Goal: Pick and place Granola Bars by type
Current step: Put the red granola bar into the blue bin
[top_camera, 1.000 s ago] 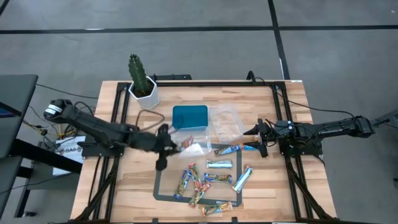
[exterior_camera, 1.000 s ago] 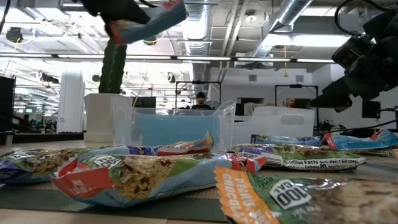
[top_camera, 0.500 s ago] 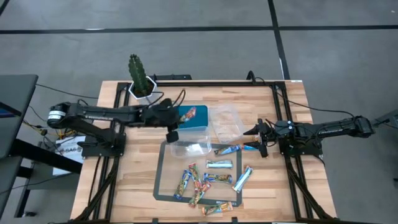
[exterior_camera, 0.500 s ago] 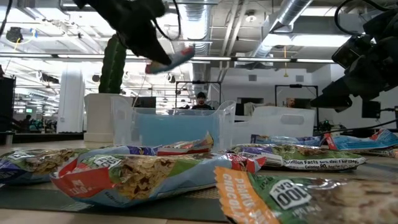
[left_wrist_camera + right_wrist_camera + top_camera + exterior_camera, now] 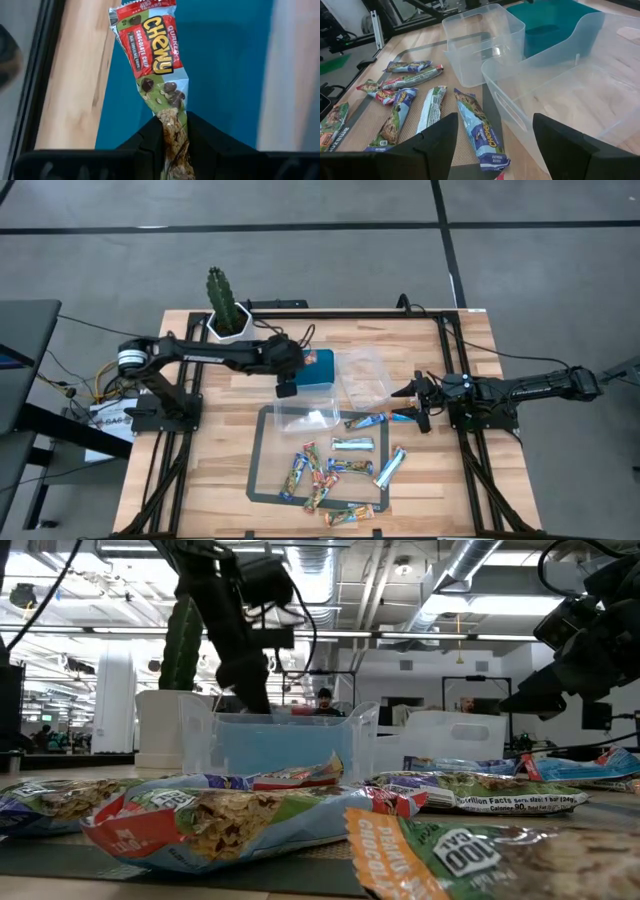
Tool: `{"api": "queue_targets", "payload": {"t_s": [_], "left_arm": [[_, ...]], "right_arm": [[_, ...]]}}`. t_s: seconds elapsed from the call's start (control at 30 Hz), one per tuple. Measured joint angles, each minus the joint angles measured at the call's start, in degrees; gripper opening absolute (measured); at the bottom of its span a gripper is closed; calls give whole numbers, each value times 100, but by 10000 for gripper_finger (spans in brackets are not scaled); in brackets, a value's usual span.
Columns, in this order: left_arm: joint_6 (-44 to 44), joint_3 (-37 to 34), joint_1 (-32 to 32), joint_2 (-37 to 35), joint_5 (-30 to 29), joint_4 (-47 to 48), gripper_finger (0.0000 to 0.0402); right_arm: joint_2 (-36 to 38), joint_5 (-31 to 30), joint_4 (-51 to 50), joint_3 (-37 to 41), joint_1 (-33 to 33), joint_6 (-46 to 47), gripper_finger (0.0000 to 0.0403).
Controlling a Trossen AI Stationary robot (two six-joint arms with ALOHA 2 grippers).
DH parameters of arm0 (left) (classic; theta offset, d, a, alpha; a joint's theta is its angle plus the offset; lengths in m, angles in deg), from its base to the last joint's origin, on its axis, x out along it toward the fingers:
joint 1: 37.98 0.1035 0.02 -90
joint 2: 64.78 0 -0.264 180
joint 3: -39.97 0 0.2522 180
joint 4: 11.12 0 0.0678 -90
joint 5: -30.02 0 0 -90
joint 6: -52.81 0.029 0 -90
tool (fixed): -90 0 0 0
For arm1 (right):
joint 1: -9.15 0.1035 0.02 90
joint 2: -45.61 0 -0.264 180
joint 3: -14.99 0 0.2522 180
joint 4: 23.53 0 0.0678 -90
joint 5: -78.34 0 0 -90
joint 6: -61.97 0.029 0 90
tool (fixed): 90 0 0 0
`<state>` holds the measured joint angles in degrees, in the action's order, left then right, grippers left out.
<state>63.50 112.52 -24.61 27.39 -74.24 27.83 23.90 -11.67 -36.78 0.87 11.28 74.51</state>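
My left gripper [image 5: 297, 370] is over the teal tray [image 5: 322, 376], shut on a red-and-green chocolate chip granola bar [image 5: 155, 60]. In the low view it [image 5: 255, 690] reaches down behind a clear tub [image 5: 280, 745]. My right gripper [image 5: 413, 406] waits open at the right end of the dark mat; in its wrist view a blue bar [image 5: 480, 132] lies on the mat between and below its fingers [image 5: 432, 145], untouched. Several more bars [image 5: 335, 470] lie flat on the mat. My left gripper pinches the bar between its two fingers at one end of the wrapper [image 5: 173, 127]. The fingers slant down from the table's left. The rest of the bar sticks out past the fingertips over the tray's teal floor [image 5: 225, 60]. Whether its red far end [image 5: 142, 10] touches the tray, I cannot tell.
Two clear plastic tubs stand by the tray: one [image 5: 300, 415] on the mat's far edge, one [image 5: 365, 375] to the tray's right. A cactus in a white pot [image 5: 228, 315] stands at the far left corner. Bare wood lies to the mat's left.
My left gripper has carried the bar from above the near clear tub toward the table's far edge, over the teal tray, and then gone down into it. It has stayed shut on the bar. The right arm has kept still.
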Motion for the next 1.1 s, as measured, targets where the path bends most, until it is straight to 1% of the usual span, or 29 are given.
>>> {"api": "queue_targets", "payload": {"t_s": [0.17, 0.33, 0.43, 0.53, 0.73, 0.83, 0.97, 1.1], "left_arm": [[107, 0, 32, 164, -11, -41, 67], [145, 0, 30, 169, -22, -32, 67], [181, 0, 30, 169, -163, -61, 69], [224, 0, 30, 169, -234, -61, 81], [194, 0, 30, 167, -258, -59, 126], [186, 0, 17, 167, -257, -44, 141], [176, 0, -93, 82, -260, -43, 147], [138, 0, -311, -195, -250, -36, 147]], "right_arm": [[0, 0, -2, 0, -1, 0, 249], [0, -2, -2, 0, 0, 0, 249], [0, -2, -2, 0, 0, 0, 249], [0, -2, -2, 0, 0, 0, 249], [0, -2, -4, 0, -2, -2, 249], [-1, -2, -4, 0, -1, 0, 249], [0, -2, -4, 0, -2, 0, 249], [-1, -2, -4, 0, -1, 0, 249]]}}
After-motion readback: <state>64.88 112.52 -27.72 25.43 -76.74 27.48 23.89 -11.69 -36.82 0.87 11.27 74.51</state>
